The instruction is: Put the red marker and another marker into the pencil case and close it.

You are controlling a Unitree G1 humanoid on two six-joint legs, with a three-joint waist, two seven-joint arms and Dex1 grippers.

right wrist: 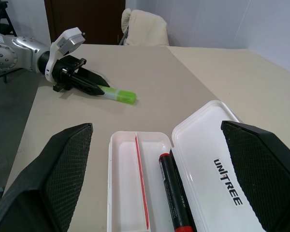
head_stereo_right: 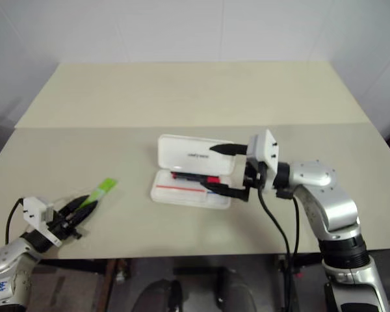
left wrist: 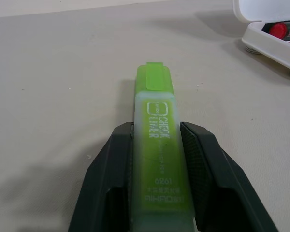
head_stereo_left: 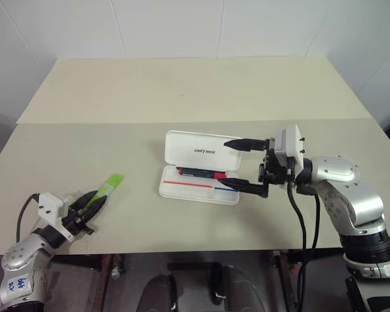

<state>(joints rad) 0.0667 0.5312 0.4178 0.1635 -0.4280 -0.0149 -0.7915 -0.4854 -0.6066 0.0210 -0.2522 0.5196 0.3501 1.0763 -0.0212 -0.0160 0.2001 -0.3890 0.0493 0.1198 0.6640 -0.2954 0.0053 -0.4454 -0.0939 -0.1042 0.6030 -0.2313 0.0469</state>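
The white pencil case (head_stereo_left: pixel 198 194) lies open mid-table, its lid (head_stereo_left: pixel 195 149) propped up and marked UNITREE. Inside the tray, along the hinge, lies the red marker (head_stereo_left: pixel 201 173), black-barrelled with red ends (right wrist: pixel 176 198). My right gripper (head_stereo_left: pixel 224 164) hangs open just right of the case, one finger by the lid's top edge, the other by the tray's front corner, holding nothing. At the near left the lime-green marker (head_stereo_left: pixel 110 184) rests on the table. My left gripper (head_stereo_left: pixel 97 200) is shut on its rear half, both fingers pressed against its sides (left wrist: pixel 159 145).
Two beige tables (head_stereo_left: pixel 182 91) meet at a seam behind the case. The near table edge runs just below my left gripper. A cream chair (right wrist: pixel 142 29) stands beyond the table's left end.
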